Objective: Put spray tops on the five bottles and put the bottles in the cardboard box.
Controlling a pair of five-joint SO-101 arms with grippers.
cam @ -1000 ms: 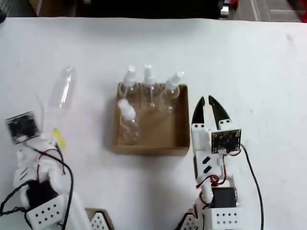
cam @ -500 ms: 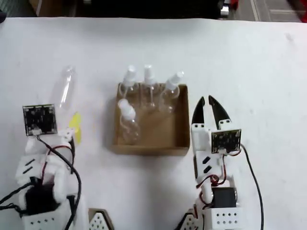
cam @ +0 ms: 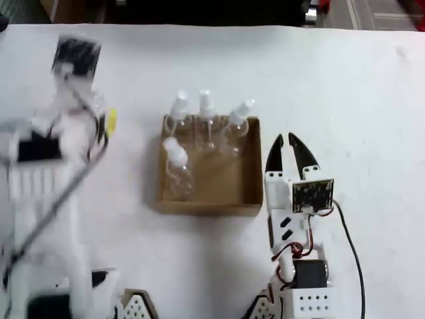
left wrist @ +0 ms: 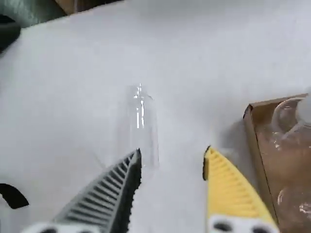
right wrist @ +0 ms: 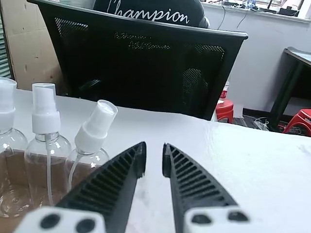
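A clear bottle without a spray top lies on its side on the white table, left of the cardboard box. My left gripper hovers open over the bottle's near end. Its grey finger overlaps the bottle and its yellow finger lies beside it. In the high view the left gripper and its arm cover most of that bottle. Several bottles with white spray tops stand in the box. My right gripper rests open just right of the box, with nothing between its black fingers.
The box corner lies close to the yellow finger. A black mesh chair stands behind the table's far edge. White tabletop stretches to the right of the right arm.
The left arm has swung from the near left corner away toward the lying bottle and now hovers over it. The right arm and the box have not moved.
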